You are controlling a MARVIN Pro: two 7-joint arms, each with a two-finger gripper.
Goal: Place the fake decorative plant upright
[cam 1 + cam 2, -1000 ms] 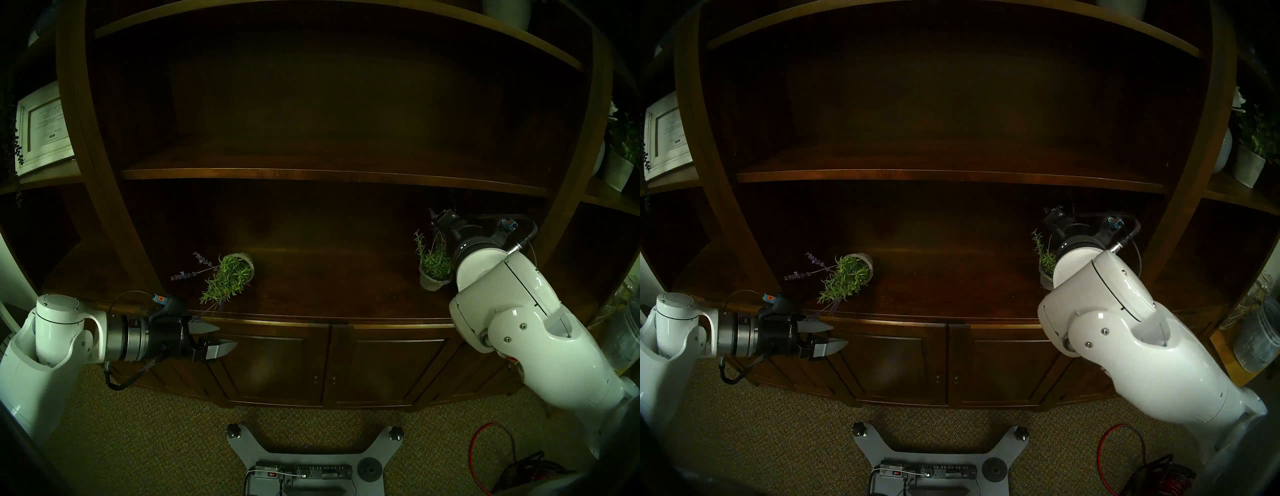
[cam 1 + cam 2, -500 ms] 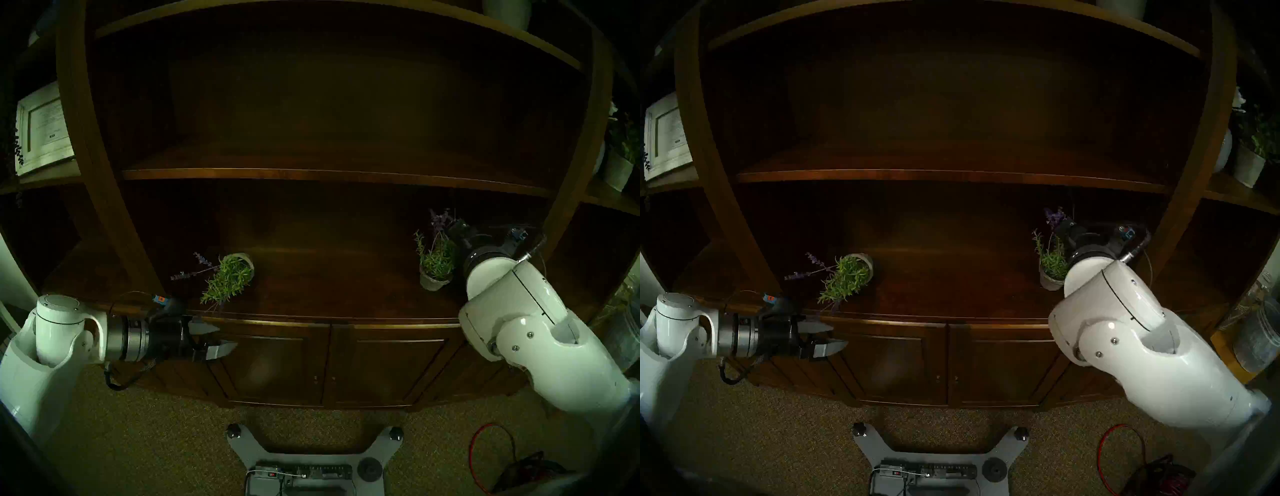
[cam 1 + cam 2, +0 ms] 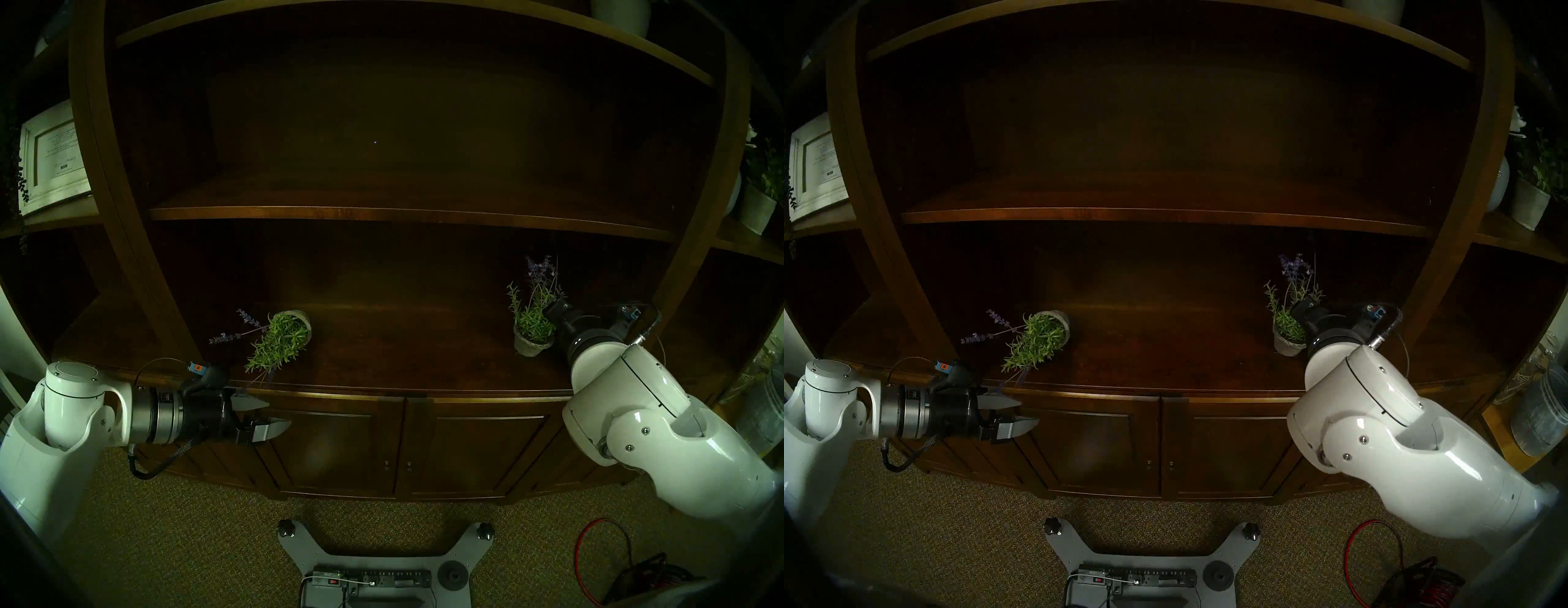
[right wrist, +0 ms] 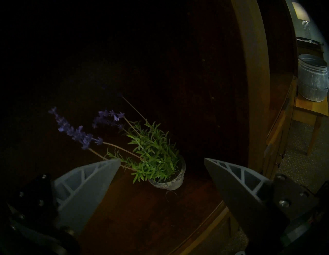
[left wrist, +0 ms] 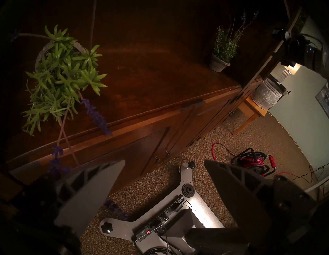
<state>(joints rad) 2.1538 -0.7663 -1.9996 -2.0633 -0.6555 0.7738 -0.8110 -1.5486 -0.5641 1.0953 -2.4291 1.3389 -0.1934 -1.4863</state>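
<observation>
Right plant (image 3: 532,322) standing upright near shelf (image 3: 403,361) right end, right pincer (image 4: 162,179) spread, empty beside it. Left plant (image 3: 282,339) lying tipped near front-left edge, still needing righting; left pincer (image 3: 271,418) spread, empty.

No writing can be read; the print on the framed certificate (image 3: 54,158) is too small to tell

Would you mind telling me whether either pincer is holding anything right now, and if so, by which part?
Nothing is held. The left pincer is open in front of the cabinet, and the right pincer is open, short of the upright lavender plant in its grey pot.
</observation>
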